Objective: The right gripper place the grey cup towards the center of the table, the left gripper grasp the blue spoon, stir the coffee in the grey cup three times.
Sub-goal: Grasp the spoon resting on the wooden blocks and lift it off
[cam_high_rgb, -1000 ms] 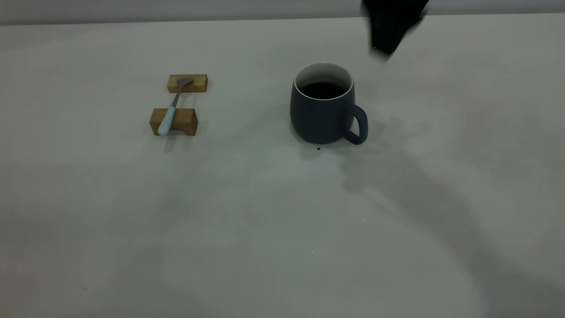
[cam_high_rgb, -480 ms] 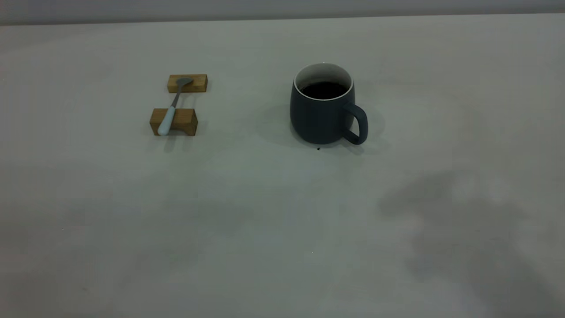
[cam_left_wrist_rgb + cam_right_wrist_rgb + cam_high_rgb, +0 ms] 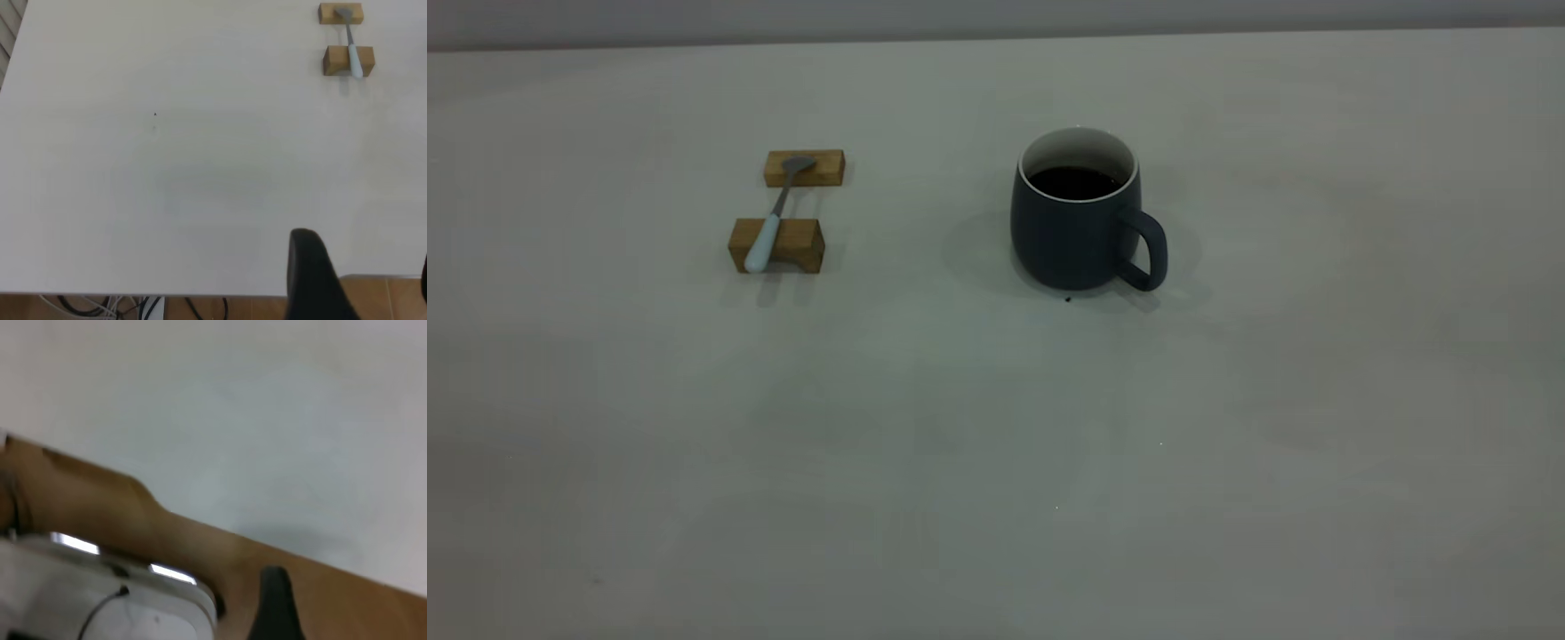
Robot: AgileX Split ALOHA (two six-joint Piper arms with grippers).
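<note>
Exterior view, off-white table (image 3: 996, 462), grey cup (image 3: 1072, 236)

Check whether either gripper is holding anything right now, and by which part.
Nothing is held. The blue spoon lies across two wooden blocks, and the grey cup stands alone on the table.

Little of the robot shows. Of the left gripper (image 3: 360, 280), one matte black finger (image 3: 313, 277) with a rounded tip and a smooth, unmarked face is seen, plus a thin black sliver of a second. Of the right gripper, only one black finger (image 3: 275, 603) appears, blurred, narrow, with a blunt rounded tip.
</note>
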